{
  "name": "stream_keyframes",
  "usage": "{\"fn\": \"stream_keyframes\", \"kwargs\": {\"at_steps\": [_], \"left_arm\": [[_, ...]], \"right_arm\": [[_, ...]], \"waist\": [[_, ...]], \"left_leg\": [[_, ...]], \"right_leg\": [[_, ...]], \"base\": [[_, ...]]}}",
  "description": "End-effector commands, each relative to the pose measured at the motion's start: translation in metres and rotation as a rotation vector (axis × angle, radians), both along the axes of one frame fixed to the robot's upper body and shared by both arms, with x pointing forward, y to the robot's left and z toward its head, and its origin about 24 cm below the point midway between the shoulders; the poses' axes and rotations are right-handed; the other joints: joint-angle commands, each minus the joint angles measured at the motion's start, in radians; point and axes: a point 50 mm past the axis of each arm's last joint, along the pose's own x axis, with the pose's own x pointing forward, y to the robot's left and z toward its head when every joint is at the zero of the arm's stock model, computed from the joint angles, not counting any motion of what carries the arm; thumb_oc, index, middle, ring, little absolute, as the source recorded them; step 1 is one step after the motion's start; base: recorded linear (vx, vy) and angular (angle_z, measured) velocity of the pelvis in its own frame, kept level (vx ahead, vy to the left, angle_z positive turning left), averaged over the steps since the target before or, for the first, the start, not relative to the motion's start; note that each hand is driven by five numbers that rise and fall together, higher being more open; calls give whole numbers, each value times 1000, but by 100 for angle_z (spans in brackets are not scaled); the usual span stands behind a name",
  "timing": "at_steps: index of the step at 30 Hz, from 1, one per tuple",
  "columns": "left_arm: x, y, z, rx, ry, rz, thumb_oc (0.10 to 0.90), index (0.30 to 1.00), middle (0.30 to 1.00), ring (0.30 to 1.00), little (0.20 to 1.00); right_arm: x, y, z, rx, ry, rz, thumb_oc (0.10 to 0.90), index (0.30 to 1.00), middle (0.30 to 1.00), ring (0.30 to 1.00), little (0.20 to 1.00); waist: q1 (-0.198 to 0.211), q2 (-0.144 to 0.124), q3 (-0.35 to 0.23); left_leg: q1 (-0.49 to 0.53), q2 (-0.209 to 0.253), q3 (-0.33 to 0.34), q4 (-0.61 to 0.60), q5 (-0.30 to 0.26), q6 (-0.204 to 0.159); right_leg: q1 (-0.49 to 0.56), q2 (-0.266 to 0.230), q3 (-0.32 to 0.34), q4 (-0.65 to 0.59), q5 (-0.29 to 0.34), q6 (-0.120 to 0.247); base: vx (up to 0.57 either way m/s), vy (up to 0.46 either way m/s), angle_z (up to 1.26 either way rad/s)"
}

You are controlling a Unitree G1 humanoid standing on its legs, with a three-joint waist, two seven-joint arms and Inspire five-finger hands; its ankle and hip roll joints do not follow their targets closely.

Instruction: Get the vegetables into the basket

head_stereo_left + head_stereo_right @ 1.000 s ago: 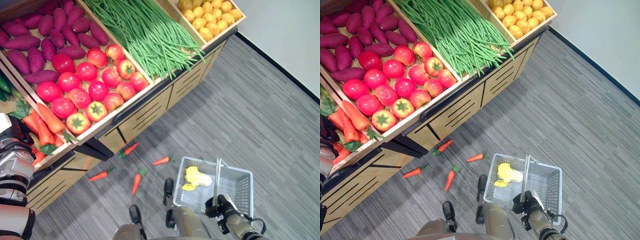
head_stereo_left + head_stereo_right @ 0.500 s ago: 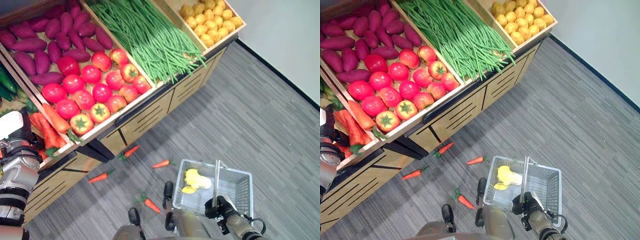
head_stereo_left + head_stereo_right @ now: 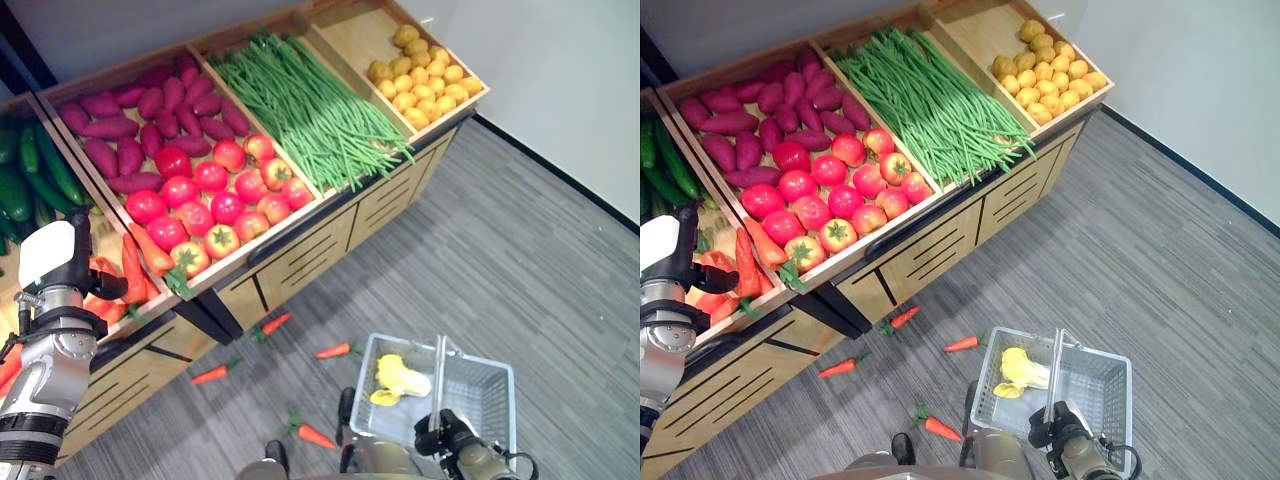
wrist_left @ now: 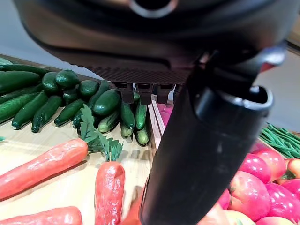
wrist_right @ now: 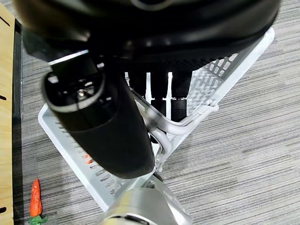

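Note:
Several orange carrots lie on the grey floor: one [image 3: 270, 325] by the shelf's foot, one [image 3: 335, 350] beside the basket, one [image 3: 215, 373] further left and one [image 3: 312, 435] nearest me. The light grey plastic basket [image 3: 478, 385] stands low right with a yellow-white vegetable [image 3: 400, 378] inside. My right hand [image 3: 452, 443] is shut on the basket's metal handle [image 5: 187, 123]. My left hand [image 3: 72, 275] hovers over the shelf's carrot bin [image 4: 47, 164], fingers straight and holding nothing.
The wooden display shelf [image 3: 300, 250] runs across the left, with bins of cucumbers [image 3: 40, 170], sweet potatoes [image 3: 130, 130], tomatoes [image 3: 210, 195], green beans [image 3: 310, 100] and yellow potatoes [image 3: 425, 85]. A white wall [image 3: 560, 90] stands at the right.
The camera has tilted up, showing more of the shelf. One floor carrot has slid towards me and turned. My left hand has risen slightly above the carrot bin.

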Motion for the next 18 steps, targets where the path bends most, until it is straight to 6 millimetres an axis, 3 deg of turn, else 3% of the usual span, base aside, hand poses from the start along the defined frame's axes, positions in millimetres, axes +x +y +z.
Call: {"fn": "stream_keyframes", "kwargs": {"at_steps": [1, 2, 10, 12, 18], "left_arm": [[18, 8, 50, 104, -167, 3, 900, 1000, 1000, 1000, 1000], [19, 13, 38, 68, -117, 41, 900, 1000, 1000, 1000, 1000], [20, 25, 14, 0, -22, 127, 900, 1000, 1000, 1000, 1000], [19, 35, 1, -36, 39, 193, 900, 1000, 1000, 1000, 1000], [25, 55, 8, -50, 79, 295, 900, 1000, 1000, 1000, 1000]], "right_arm": [[-38, -22, -5, -96, 156, 53, 400, 300, 300, 300, 300], [-40, -22, -6, -97, 160, 50, 400, 300, 300, 300, 300], [-41, -24, -5, -104, 170, 49, 400, 300, 300, 300, 300], [-37, -24, -5, -113, 163, 58, 400, 300, 300, 300, 300], [-25, -23, -2, -120, 133, 78, 400, 300, 300, 300, 300]], "waist": [[-10, 10, -18], [-17, 9, -16], [-22, -1, -7], [-25, -7, 2], [-33, -26, 18]], "left_leg": [[-57, -2, -69, 1, -30, 28], [-61, 0, -67, 1, -28, 27], [-90, 3, -57, 1, -17, 24], [-118, 4, -56, 1, -7, 23], [-195, 9, -62, 1, 21, 20]], "right_leg": [[114, -42, -12, 7, -171, 108], [107, -40, -9, 8, -168, 109], [75, -35, 0, 5, -156, 110], [48, -32, 1, 4, -146, 110], [-25, -26, 1, 11, -129, 108]], "base": [[0, 0, 0], [-5, -12, -4], [3, -8, -8], [-2, -5, -5], [-1, -1, -4]]}}
